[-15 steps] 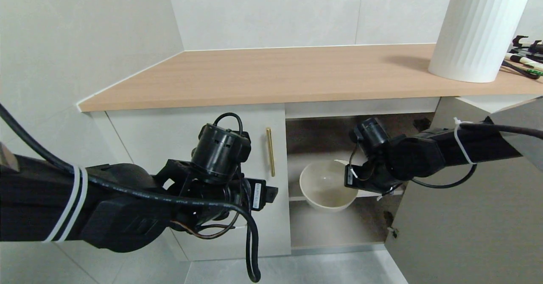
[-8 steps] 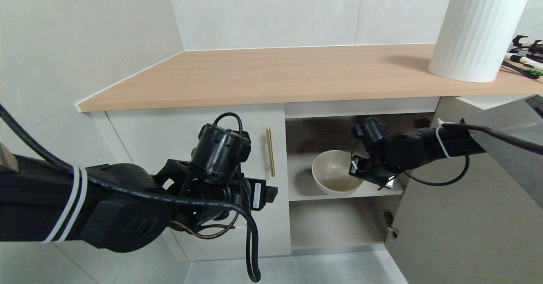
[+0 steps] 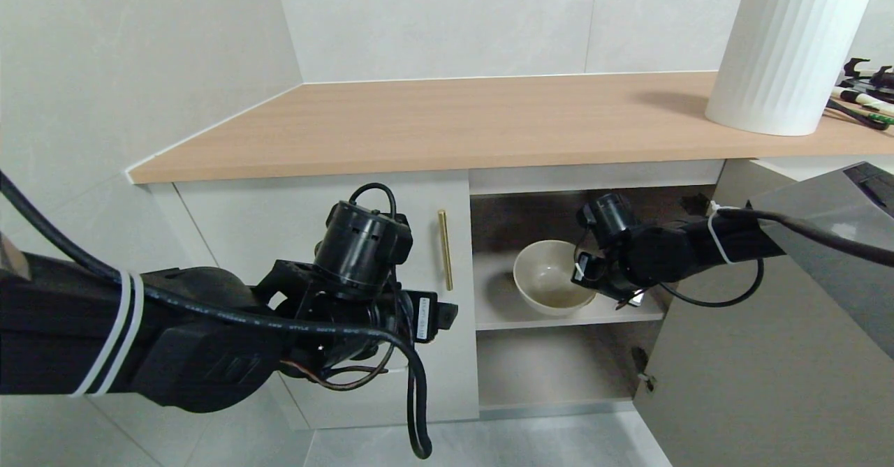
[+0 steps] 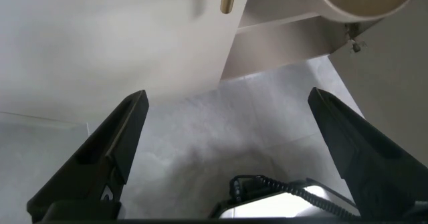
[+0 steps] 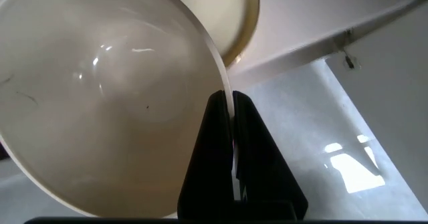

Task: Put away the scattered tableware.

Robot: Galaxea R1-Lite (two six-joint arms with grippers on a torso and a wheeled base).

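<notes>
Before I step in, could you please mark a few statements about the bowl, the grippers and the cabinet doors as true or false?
1. The right gripper is shut on the rim of the bowl. True.
2. The bowl sits on top of the counter. False: it is below the counter, inside the cabinet at the shelf.
3. The left gripper is open and empty. True.
4. Both cabinet doors are open. False: the left door is shut; only the right door is open.
</notes>
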